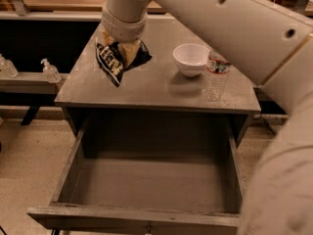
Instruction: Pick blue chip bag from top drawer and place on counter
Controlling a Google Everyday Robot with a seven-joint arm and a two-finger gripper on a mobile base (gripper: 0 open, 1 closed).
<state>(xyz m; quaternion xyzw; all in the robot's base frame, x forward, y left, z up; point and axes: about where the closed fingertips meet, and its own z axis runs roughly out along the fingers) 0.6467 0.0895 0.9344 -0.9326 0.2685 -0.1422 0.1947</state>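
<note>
My gripper (121, 47) is shut on the blue chip bag (113, 60), a crinkly dark blue bag with white lettering. It hangs from the fingers above the left half of the grey counter (146, 89), tilted, not touching the surface. The top drawer (146, 180) is pulled wide open below the counter's front edge and its inside looks empty. My big white arm crosses the upper right of the view and hides part of the counter's back.
A white bowl (190, 58) and a clear water bottle (215, 75) stand on the counter's right half. Pump bottles (50, 71) stand on a low shelf to the left. A tan wooden bench (58, 1) runs along the back.
</note>
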